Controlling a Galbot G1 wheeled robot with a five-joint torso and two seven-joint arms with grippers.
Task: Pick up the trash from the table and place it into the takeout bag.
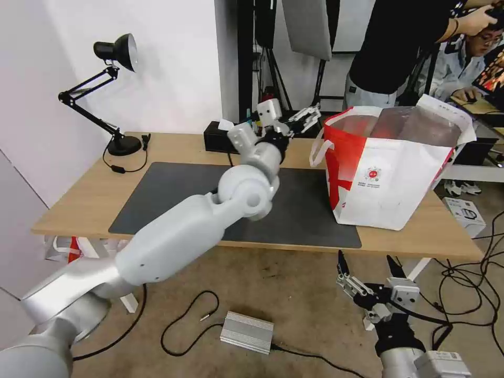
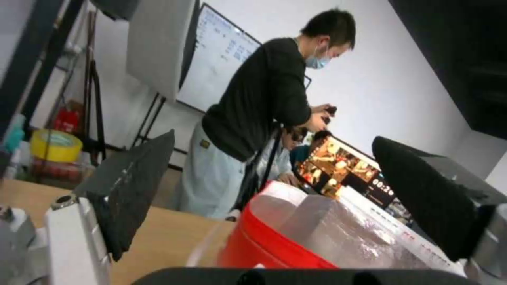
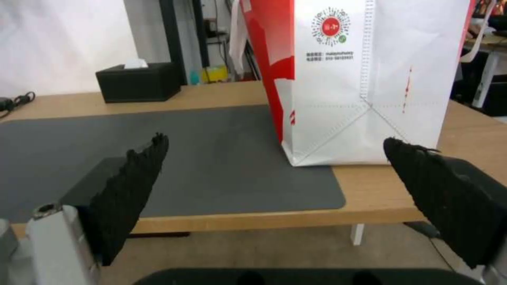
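Note:
The red-and-white takeout bag (image 1: 388, 173) stands open on the right part of the wooden table (image 1: 79, 205), half on the dark grey mat (image 1: 173, 194). Its foil lining (image 2: 327, 233) shows at the red rim. My left gripper (image 1: 307, 118) hovers open just left of the bag's rim and white handle, with nothing between its fingers (image 2: 132, 182). My right gripper (image 1: 365, 258) is open and low, in front of the table's front edge, facing the bag (image 3: 359, 79). The trash is out of view.
A black tissue box (image 1: 218, 136) sits at the back of the table behind my left wrist, and a black desk lamp (image 1: 115, 94) at the back left. A person stands behind the bag. A silver box (image 1: 247, 332) and cables lie on the floor.

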